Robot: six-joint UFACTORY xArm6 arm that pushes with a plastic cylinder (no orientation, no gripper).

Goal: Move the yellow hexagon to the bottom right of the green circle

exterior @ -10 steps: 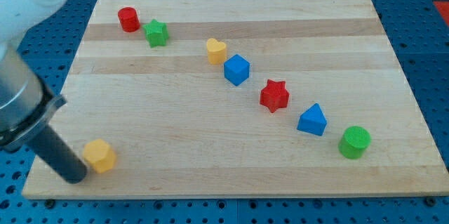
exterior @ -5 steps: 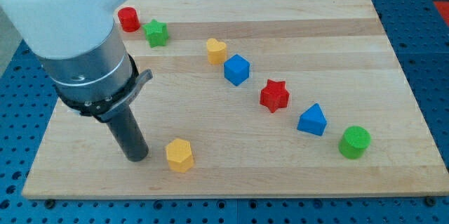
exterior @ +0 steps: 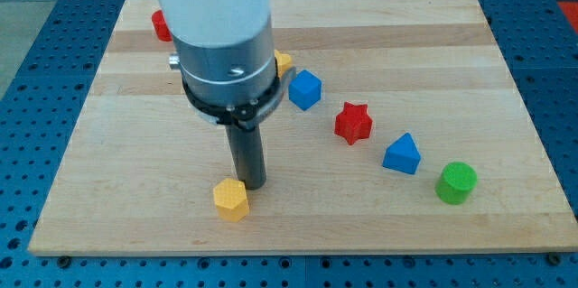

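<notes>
The yellow hexagon (exterior: 231,199) lies near the view's bottom, left of centre. My tip (exterior: 252,185) stands just above and to the right of it, touching or almost touching its upper right edge. The green circle (exterior: 456,182) sits far off at the view's lower right, near the board's edge. The arm's body hides the green star and part of the red circle (exterior: 160,24) at the view's top left.
A yellow heart (exterior: 283,61), a blue cube (exterior: 305,89), a red star (exterior: 353,123) and a blue triangle (exterior: 402,154) run in a diagonal line toward the green circle. The wooden board (exterior: 470,234) ends close below the hexagon.
The yellow hexagon slid right along the bottom, then stopped. My tip left its left side and moved right to stand at its upper right.
</notes>
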